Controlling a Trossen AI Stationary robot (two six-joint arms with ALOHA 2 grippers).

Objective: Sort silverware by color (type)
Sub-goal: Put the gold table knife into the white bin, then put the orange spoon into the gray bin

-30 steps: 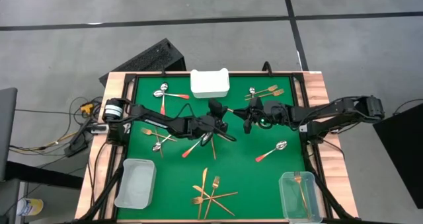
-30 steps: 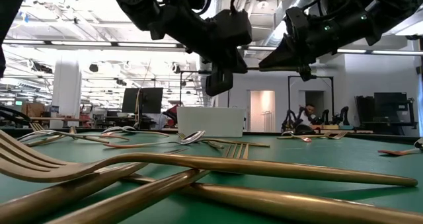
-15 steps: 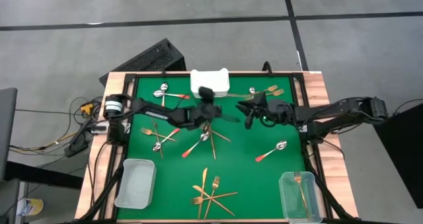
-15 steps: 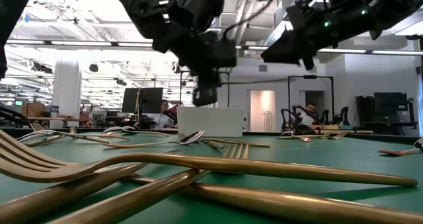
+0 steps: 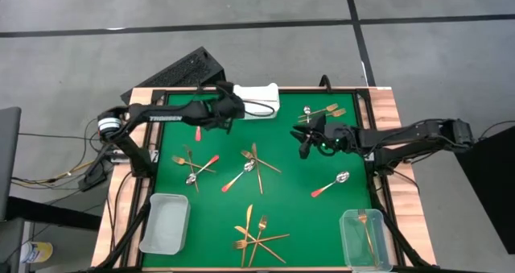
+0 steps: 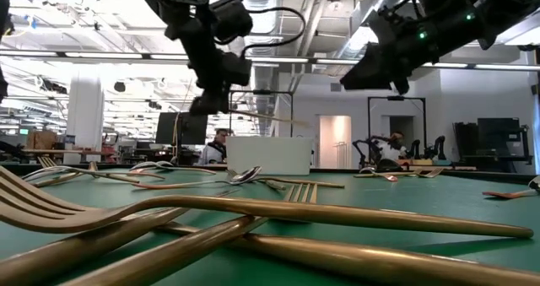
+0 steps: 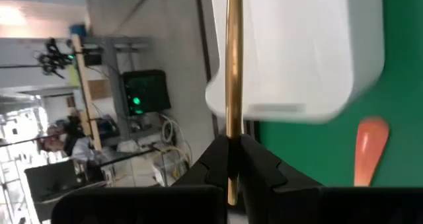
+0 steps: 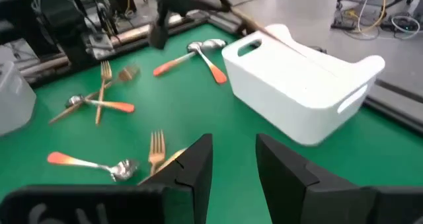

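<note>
Swung from mid-table to the far edge, the left gripper (image 5: 228,112) pinches a slim gold utensil (image 7: 232,59) over the white tray (image 5: 256,101), while the right gripper (image 5: 304,142) hovers mid-table, fingers apart, empty.

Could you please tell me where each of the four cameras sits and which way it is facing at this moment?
High view: above the table, looking straight down; shows both arms, the left gripper beside the white tray.
Low view: at table height, looking level across gold forks into the room; arms enter from above.
Left wrist view: on the left wrist, looking past its shut fingers at a gold utensil they pinch.
Right wrist view: on the right wrist, looking past the open right gripper.
Shared: every view shows the white tray.
</note>
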